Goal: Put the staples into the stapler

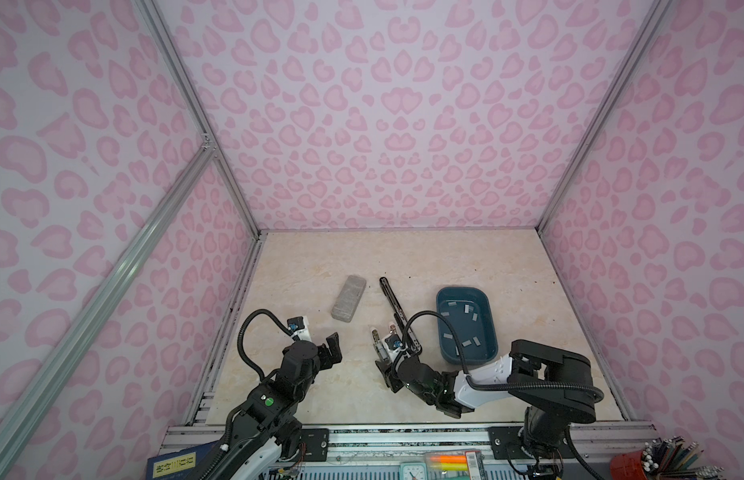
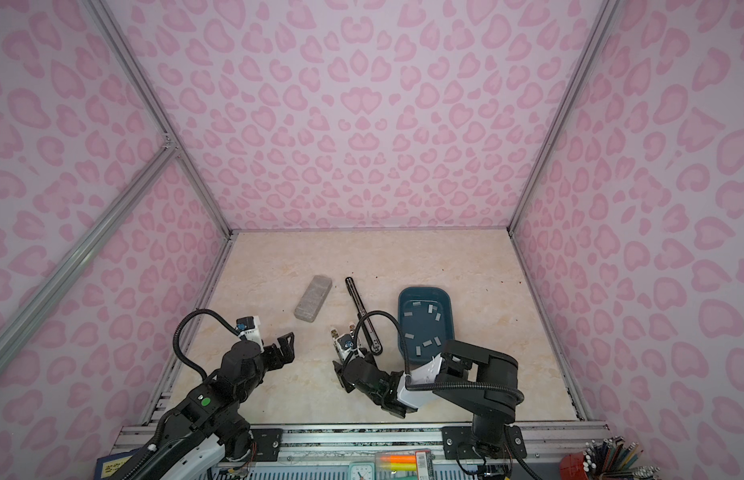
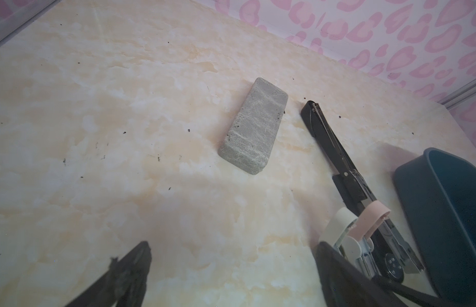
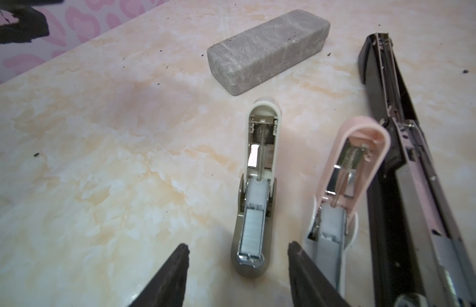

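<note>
With the right tool (image 4: 239,247) parted midway and empty over the near end of the beige stapler (image 4: 258,186), and the left tool (image 1: 333,347) spread wide on the left, could snag the strip of staples (image 4: 251,231) lying in that stapler's channel when lifting away. Might nudge the pink stapler (image 4: 359,159) just to the right, or jam on closing over a crooked strip; spare staples (image 1: 468,308) loose in the blue tray (image 1: 492,324), further right.

Pink heart-print walls (image 1: 403,124), beige marbled tabletop (image 1: 445,257)
</note>
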Tool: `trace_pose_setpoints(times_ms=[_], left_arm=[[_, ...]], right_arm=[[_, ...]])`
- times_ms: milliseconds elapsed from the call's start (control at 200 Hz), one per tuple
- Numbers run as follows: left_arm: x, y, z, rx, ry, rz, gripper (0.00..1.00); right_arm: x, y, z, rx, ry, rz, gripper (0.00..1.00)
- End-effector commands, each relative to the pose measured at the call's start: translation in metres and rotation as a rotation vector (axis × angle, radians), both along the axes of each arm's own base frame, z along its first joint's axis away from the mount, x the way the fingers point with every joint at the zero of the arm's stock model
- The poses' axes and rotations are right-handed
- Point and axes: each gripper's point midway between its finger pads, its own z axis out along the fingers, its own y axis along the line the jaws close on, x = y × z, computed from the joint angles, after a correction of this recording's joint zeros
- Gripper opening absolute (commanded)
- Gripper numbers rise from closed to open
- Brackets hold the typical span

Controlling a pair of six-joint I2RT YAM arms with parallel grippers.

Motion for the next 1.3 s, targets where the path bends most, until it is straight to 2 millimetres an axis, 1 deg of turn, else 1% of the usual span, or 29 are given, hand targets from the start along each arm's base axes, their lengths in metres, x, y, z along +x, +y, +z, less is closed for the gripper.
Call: trace_pose_setpoints(times_ms=[0, 40, 125, 175, 325, 420, 575, 685, 755, 910, 1095, 1195, 1295], left_arm=[[0.002, 0.001, 0.006, -0.008, -0.013, 0.014, 0.98], [0.002, 0.001, 0.005, -0.006, -0.011, 0.014, 0.98], [0.003, 0.0, 0.006, -0.006, -0.01, 0.012, 0.98], [0.002, 0.001, 0.005, -0.004, -0.007, 0.013, 0.98], [0.002, 0.001, 0.005, -0.005, -0.008, 0.013, 0.98], [0.002, 0.0, 0.005, -0.006, -0.009, 0.01, 0.97], [0.002, 0.0, 0.005, -0.006, -0.009, 0.008, 0.97], [0.003, 0.0, 0.006, -0.005, -0.011, 0.01, 0.98], [0.003, 0.0, 0.006, -0.007, -0.011, 0.01, 0.98], [0.003, 0.0, 0.006, -0.005, -0.012, 0.008, 0.97], [0.003, -0.001, 0.007, -0.007, -0.014, 0.008, 0.97], [0.003, -0.001, 0.006, -0.007, -0.013, 0.006, 0.98], [0.003, -0.001, 0.006, -0.008, -0.014, 0.007, 0.98]], right_arm=[[-0.001, 0.008, -0.005, -0.01, 0.004, 0.016, 0.58], [-0.001, 0.01, -0.009, -0.014, 0.008, 0.018, 0.58], [0.001, 0.012, -0.012, -0.001, 0.003, 0.013, 0.58], [0.002, 0.01, -0.014, 0.0, -0.001, -0.002, 0.58], [0.004, 0.001, -0.012, 0.015, -0.013, -0.033, 0.61], [0.006, -0.003, -0.013, 0.004, -0.013, -0.056, 0.6], [0.006, -0.003, -0.018, -0.016, -0.007, -0.06, 0.61], [0.007, 0.0, -0.026, -0.043, 0.009, -0.059, 0.57], [0.008, 0.0, -0.031, -0.062, 0.022, -0.069, 0.52], [0.012, -0.001, -0.043, -0.107, 0.054, -0.097, 0.46], [0.017, -0.007, -0.05, -0.12, 0.078, -0.124, 0.42], [0.019, -0.009, -0.053, -0.128, 0.092, -0.133, 0.39], [0.019, -0.009, -0.055, -0.137, 0.101, -0.132, 0.38]])
